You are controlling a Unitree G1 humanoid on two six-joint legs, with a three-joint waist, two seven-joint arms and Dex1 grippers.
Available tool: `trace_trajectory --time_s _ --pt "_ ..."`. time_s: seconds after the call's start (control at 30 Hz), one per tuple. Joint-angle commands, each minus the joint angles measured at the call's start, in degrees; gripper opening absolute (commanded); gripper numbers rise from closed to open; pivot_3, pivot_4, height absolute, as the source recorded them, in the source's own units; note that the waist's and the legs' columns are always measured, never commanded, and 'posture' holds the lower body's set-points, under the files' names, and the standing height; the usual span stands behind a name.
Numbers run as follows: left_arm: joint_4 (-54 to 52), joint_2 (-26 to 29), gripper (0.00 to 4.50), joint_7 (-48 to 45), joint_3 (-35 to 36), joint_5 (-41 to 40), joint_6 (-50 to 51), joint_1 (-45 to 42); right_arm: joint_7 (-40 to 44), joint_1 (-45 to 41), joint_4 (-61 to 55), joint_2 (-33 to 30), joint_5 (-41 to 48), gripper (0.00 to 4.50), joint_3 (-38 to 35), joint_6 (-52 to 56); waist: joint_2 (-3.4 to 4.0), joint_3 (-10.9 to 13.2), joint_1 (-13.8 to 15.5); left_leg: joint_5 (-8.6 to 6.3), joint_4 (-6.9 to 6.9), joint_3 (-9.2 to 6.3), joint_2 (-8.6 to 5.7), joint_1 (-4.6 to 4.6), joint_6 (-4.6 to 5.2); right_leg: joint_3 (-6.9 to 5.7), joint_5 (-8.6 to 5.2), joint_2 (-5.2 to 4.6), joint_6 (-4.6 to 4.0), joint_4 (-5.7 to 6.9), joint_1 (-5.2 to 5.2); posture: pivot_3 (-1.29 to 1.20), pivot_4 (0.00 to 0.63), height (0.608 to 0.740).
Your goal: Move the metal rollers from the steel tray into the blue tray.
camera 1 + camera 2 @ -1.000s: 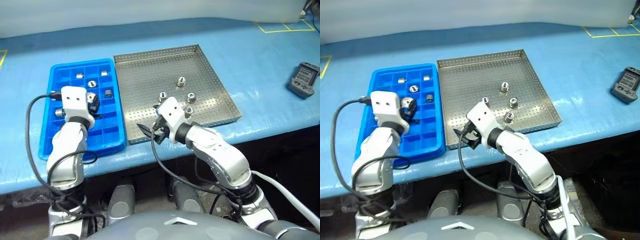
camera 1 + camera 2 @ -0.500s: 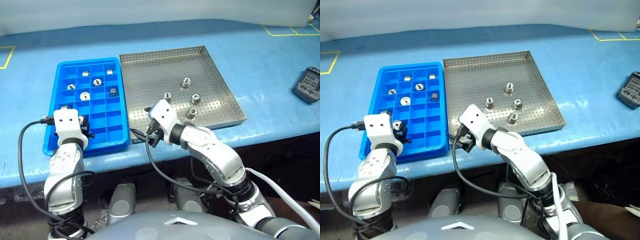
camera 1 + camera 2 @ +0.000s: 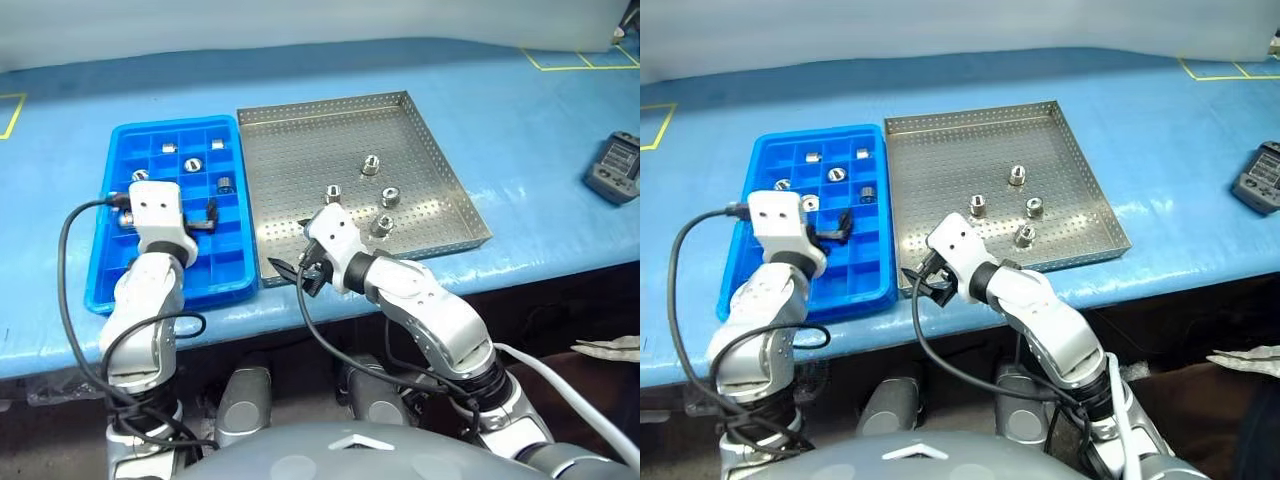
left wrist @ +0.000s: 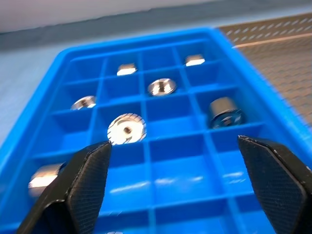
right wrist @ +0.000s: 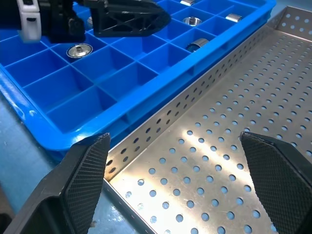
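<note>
The blue tray (image 3: 232, 281) lies on the table left of the steel tray (image 3: 300, 150), their sides touching. Several metal rollers (image 4: 126, 129) sit in the blue tray's far and left compartments. Several more metal rollers (image 3: 371, 165) stand in the middle and near right of the steel tray. My left gripper (image 4: 178, 165) hovers open over the middle of the blue tray, with nothing between its fingers (image 3: 210, 212). My right gripper (image 5: 180, 165) is open and empty above the steel tray's near left corner, beside the blue tray's wall.
A grey handheld device (image 3: 612, 165) lies on the blue table at the far right. Yellow tape lines (image 3: 575, 60) mark the table's far right corner. The table's front edge runs just below both trays.
My left gripper has gone from shut on a roller near the blue tray's front left to open, and it now stands farther in over the tray. The right gripper has stayed put.
</note>
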Motion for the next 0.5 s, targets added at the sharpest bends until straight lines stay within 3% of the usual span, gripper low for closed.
trace_trajectory --time_s 0.03,0.17,0.5 --pt "5.5 1.5 4.49 -4.4 -3.8 -1.6 -2.8 -6.5 -1.7 0.6 -4.0 -0.1 -0.5 4.5 -2.5 0.0 0.0 0.0 0.0 0.0 0.0 -0.03 0.0 -0.02 0.0 -0.01 0.0 0.01 0.0 0.0 0.0 0.01 0.15 0.74" --pt "13.8 1.5 4.49 -6.9 -7.9 -1.4 -6.1 -12.8 -4.4 2.2 -5.0 0.2 -1.5 4.5 -4.3 0.5 0.0 0.0 -0.8 -0.01 0.01 0.02 -0.02 -0.05 0.0 0.03 0.0 0.0 0.01 -0.05 0.0 -0.03 0.15 0.74" --pt "40.1 -5.0 4.49 -12.0 -16.5 0.2 -16.7 -25.3 -9.8 6.8 -8.2 1.9 -2.9 4.5 -7.3 2.5 0.0 0.0 -3.6 -0.03 0.04 0.05 -0.04 -0.08 0.03 0.1 0.02 0.0 0.03 -0.04 0.0 -0.15 0.15 0.74"
